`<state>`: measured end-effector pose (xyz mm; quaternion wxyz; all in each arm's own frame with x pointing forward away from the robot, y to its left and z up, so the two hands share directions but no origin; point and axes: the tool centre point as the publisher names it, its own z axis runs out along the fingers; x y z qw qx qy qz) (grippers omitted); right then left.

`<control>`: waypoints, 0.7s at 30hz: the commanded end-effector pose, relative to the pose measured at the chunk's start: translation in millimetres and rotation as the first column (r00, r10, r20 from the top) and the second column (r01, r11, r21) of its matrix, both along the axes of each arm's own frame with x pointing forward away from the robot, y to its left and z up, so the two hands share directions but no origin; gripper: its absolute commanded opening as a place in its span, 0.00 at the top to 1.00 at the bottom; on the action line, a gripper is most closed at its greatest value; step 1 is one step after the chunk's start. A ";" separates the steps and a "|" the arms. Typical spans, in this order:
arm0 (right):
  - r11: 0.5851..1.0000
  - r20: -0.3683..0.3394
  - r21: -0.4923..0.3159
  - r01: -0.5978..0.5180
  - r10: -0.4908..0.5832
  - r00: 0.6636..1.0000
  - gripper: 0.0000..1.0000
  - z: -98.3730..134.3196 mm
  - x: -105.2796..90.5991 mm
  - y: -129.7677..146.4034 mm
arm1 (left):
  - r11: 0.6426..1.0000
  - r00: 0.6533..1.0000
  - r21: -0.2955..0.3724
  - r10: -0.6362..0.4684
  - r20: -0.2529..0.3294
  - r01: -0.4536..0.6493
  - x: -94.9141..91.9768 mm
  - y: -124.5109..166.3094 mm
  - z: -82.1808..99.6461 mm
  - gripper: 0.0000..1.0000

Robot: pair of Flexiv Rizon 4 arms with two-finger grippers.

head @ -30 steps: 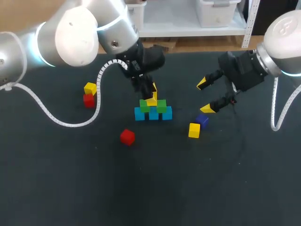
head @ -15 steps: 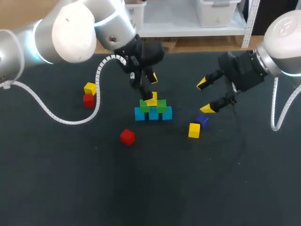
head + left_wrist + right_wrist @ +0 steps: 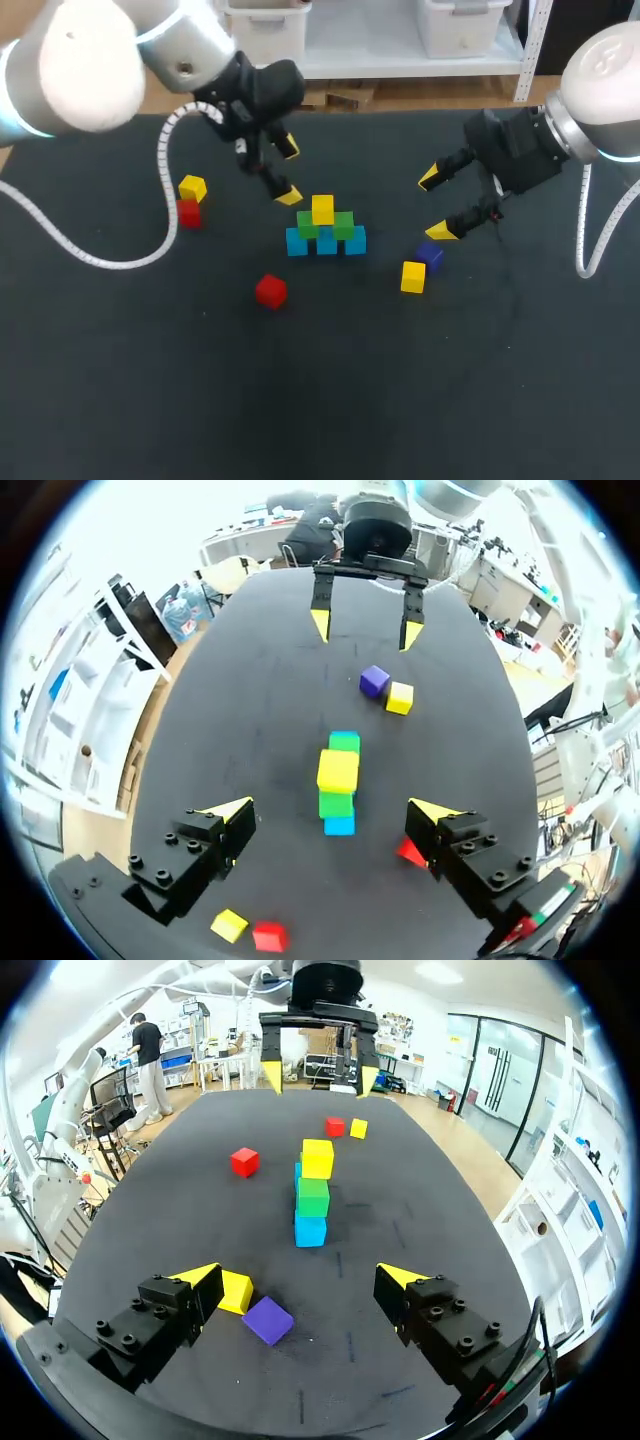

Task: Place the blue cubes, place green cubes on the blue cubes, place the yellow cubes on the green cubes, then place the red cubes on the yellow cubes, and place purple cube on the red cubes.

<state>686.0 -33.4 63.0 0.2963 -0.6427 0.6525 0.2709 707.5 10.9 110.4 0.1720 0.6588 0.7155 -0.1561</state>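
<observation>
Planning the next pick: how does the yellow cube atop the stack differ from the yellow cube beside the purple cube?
The stacked yellow cube rests raised on two green cubes; the loose yellow cube lies on the black table, by the purple cube. The stacked one is closer to the left gripper, the loose one to the right gripper. Same colour and size; neither is held.
</observation>
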 end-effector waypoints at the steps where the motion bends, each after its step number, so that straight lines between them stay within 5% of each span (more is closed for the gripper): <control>1: 1.000 0.000 0.002 -0.001 0.001 1.000 0.00 -0.4 0.2 -0.1 | 0.998 0.998 -0.045 0.041 0.051 -0.039 -18.1 18.5 1.2 0.00; 21: 1.000 0.034 -0.013 0.026 -0.025 0.999 0.00 0.8 -11.0 6.4 | 0.986 0.993 -0.125 0.113 0.024 -0.109 -33.8 50.6 0.0 0.00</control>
